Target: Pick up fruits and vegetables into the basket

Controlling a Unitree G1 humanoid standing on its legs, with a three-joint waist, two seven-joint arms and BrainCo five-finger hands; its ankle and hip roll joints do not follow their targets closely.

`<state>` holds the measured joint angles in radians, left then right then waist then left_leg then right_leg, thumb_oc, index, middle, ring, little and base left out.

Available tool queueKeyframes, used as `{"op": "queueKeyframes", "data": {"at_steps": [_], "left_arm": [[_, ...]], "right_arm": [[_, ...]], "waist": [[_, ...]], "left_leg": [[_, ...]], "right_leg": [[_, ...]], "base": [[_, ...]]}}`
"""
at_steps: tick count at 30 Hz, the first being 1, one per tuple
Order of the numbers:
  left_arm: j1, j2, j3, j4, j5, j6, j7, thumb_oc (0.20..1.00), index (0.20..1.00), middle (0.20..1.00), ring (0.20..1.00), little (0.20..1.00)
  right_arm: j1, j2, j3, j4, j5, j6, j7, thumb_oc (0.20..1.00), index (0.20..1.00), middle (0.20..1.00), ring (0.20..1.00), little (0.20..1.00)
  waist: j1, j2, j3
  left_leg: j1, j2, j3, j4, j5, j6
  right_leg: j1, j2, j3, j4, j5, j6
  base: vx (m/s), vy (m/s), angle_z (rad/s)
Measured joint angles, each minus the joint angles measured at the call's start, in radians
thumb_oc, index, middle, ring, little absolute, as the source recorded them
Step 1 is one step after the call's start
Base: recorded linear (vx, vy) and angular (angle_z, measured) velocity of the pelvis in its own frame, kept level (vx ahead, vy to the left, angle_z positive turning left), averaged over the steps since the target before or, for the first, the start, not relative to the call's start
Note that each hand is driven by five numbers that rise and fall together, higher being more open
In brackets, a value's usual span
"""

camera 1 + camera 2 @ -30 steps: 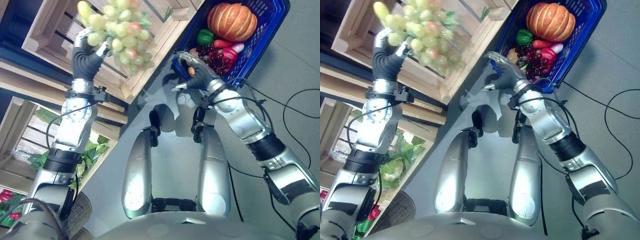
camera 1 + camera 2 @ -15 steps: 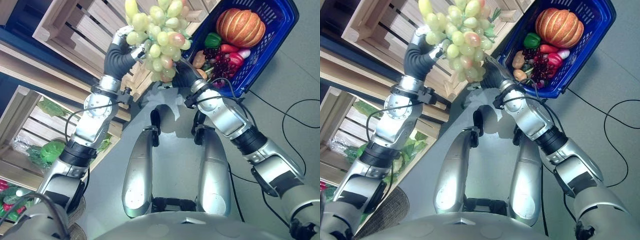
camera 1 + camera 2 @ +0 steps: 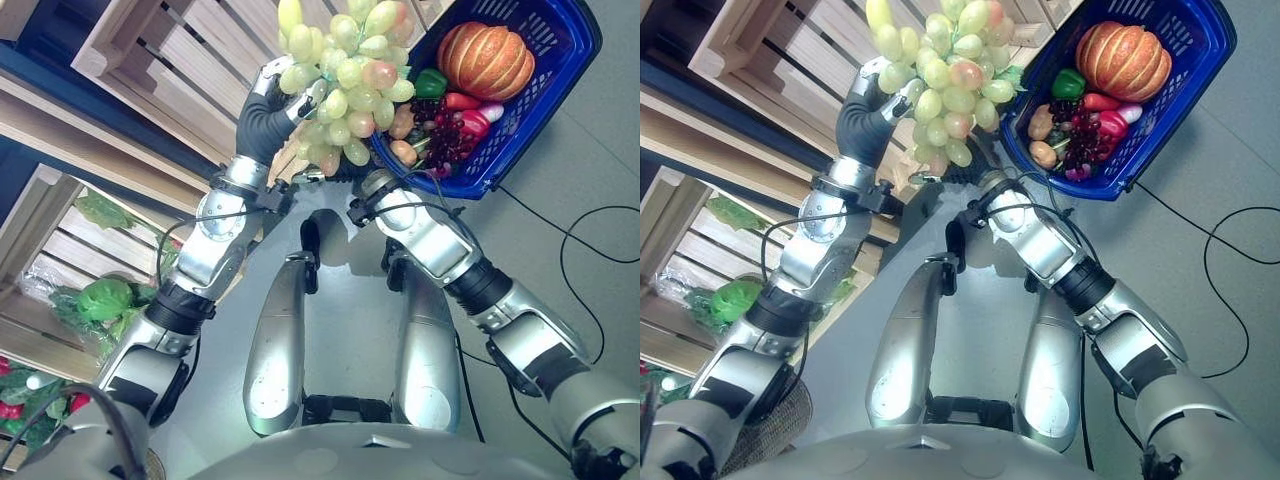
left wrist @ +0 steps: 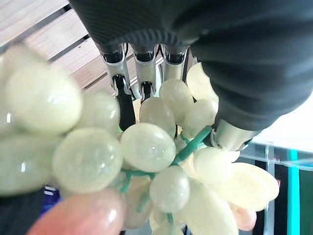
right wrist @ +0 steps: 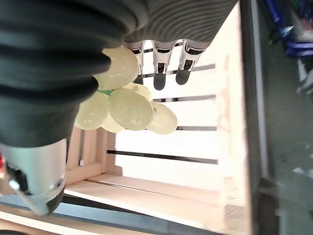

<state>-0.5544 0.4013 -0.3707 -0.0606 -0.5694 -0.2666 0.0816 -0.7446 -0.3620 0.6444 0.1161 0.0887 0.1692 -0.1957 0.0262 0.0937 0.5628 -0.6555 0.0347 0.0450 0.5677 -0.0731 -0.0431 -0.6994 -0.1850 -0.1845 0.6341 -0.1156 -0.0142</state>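
**Green grapes held up beside the blue basket**

The bunch of green grapes (image 3: 345,75), with a few blushed pink ones among them, hangs in the air just beside the near rim of the blue basket (image 3: 560,85), in front of the slatted wooden crate (image 3: 170,60). The left hand (image 3: 268,105) grips it: in the left wrist view its fingers (image 4: 124,105) curl down into the bunch and its thumb closes against the green stem from the other side, so the grapes are pinched between them.

The right hand (image 5: 161,58) is below the bunch, close to the basket's near rim. In the right wrist view its fingers reach out straight toward the crate's slats, with a few grapes lying against the palm side; nothing is clasped in it.

Inside the basket lie an orange pumpkin (image 3: 485,60), a green pepper (image 3: 432,82), a bunch of dark red grapes (image 3: 440,135), a red pepper (image 3: 470,122) and a brownish potato (image 3: 404,152). Well away from the basket, a lower crate holds a leafy green lettuce (image 3: 105,300).
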Motion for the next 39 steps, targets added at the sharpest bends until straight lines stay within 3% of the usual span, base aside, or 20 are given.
{"op": "queueKeyframes", "data": {"at_steps": [7,8,9,10,11,12,13,14,20,21,39], "left_arm": [[0.006,-0.034,-0.033,0.0,-0.022,0.0,0.02,0.2,0.2,0.2,0.2,0.2],[0.007,-0.034,-0.035,0.0,-0.022,0.001,0.023,0.2,0.2,0.2,0.2,0.2],[0.009,-0.034,-0.035,0.0,-0.022,0.001,0.026,0.2,0.2,0.2,0.2,0.2],[0.009,-0.034,-0.035,0.0,-0.022,0.001,0.027,0.2,0.2,0.2,0.2,0.2],[0.011,-0.034,-0.036,0.0,-0.022,0.001,0.029,0.2,0.2,0.2,0.2,0.2],[0.014,-0.034,-0.036,0.0,-0.022,0.001,0.029,0.2,0.2,0.2,0.2,0.2],[0.018,-0.034,-0.036,0.0,-0.022,0.001,0.029,0.2,0.2,0.2,0.2,0.2],[0.028,-0.035,-0.036,0.0,-0.022,0.001,0.029,0.2,0.2,0.2,0.2,0.2],[0.035,-0.034,-0.036,0.0,-0.022,0.001,0.033,0.2,0.2,0.2,0.2,0.2],[0.036,-0.034,-0.036,0.0,-0.022,0.001,0.033,0.2,0.2,0.2,0.2,0.2],[0.035,-0.033,-0.034,0.0,-0.019,-0.056,0.055,0.2,0.2,0.2,0.2,0.2]], "right_arm": [[0.004,0.002,-0.003,-0.001,0.055,-0.042,-0.017,1.0,1.0,1.0,1.0,1.0],[0.007,0.001,-0.003,-0.003,0.067,-0.043,-0.016,0.95,0.95,0.95,0.95,0.95],[0.01,0.001,-0.003,-0.003,0.086,-0.046,-0.014,0.624,0.624,0.624,0.624,0.624],[0.011,0.001,-0.003,-0.003,0.092,-0.048,-0.012,0.517,0.517,0.517,0.517,0.517],[0.019,0.001,-0.004,-0.005,0.098,-0.054,-0.013,0.721,0.721,0.721,0.721,0.721],[0.03,0.001,-0.008,-0.007,0.099,-0.063,-0.012,0.868,0.868,0.868,0.868,0.868],[0.037,0.001,-0.01,-0.01,0.099,-0.064,-0.012,0.661,0.661,0.661,0.661,0.661],[0.049,0.001,-0.013,-0.011,0.099,-0.069,-0.012,0.2,0.2,0.2,0.2,0.2],[0.063,0.0,-0.021,-0.019,0.098,-0.087,0.015,0.2,0.2,0.2,0.2,0.2],[0.063,-0.002,-0.021,-0.022,0.099,-0.087,0.026,1.0,1.0,1.0,1.0,1.0],[0.064,-0.009,-0.021,-0.018,0.081,-0.016,0.028,1.0,1.0,1.0,1.0,1.0]], "waist": [[-0.001,0.0,0.0],[-0.001,0.0,0.0],[-0.002,0.0,0.0],[-0.002,0.0,0.0],[-0.002,0.0,0.0],[-0.002,0.0,0.0],[-0.002,0.0,0.0],[-0.002,0.0,0.0],[-0.002,-0.004,0.003],[-0.001,-0.004,0.003],[-0.004,-0.006,0.003]], "left_leg": [[0.0,-0.001,-0.003,0.001,-0.001,0.003],[0.0,0.0,-0.003,0.001,-0.001,0.003],[0.0,0.0,-0.004,0.0,-0.001,0.003],[0.0,0.0,-0.004,0.0,-0.001,0.003],[0.0,0.0,-0.004,-0.001,-0.001,0.003],[-0.001,0.0,-0.005,-0.001,-0.001,0.003],[-0.002,0.0,-0.005,-0.002,-0.001,0.003],[-0.002,-0.001,-0.005,-0.005,-0.001,0.003],[-0.002,-0.002,-0.005,-0.013,0.0,0.004],[-0.002,-0.003,-0.005,-0.013,0.0,0.004],[-0.001,-0.007,-0.005,-0.004,0.004,0.01]], "right_leg": [[0.005,-0.001,-0.004,-0.006,-0.005,0.007],[0.004,-0.001,-0.004,-0.006,-0.005,0.007],[0.004,-0.001,-0.005,-0.006,-0.005,0.008],[0.004,-0.001,-0.005,-0.006,-0.005,0.008],[0.004,-0.001,-0.006,-0.007,-0.005,0.008],[0.004,-0.001,-0.007,-0.007,-0.006,0.008],[0.004,-0.001,-0.007,-0.008,-0.006,0.008],[0.004,-0.002,-0.008,-0.01,-0.006,0.008],[0.004,-0.005,-0.013,-0.008,-0.003,0.004],[0.004,-0.005,-0.014,-0.008,-0.003,0.004],[0.006,-0.011,-0.012,-0.003,-0.007,0.01]], "base": [[0.0,0.0,0.0],[0.0,0.0,0.0],[0.0,0.0,0.0],[0.0,0.0,0.0],[0.0,0.0,0.0],[0.0,0.0,0.0],[0.0,0.0,0.0],[0.0,0.0,0.0],[0.0,0.0,0.0],[0.0,0.0,0.0],[0.0,0.0,0.0]]}}
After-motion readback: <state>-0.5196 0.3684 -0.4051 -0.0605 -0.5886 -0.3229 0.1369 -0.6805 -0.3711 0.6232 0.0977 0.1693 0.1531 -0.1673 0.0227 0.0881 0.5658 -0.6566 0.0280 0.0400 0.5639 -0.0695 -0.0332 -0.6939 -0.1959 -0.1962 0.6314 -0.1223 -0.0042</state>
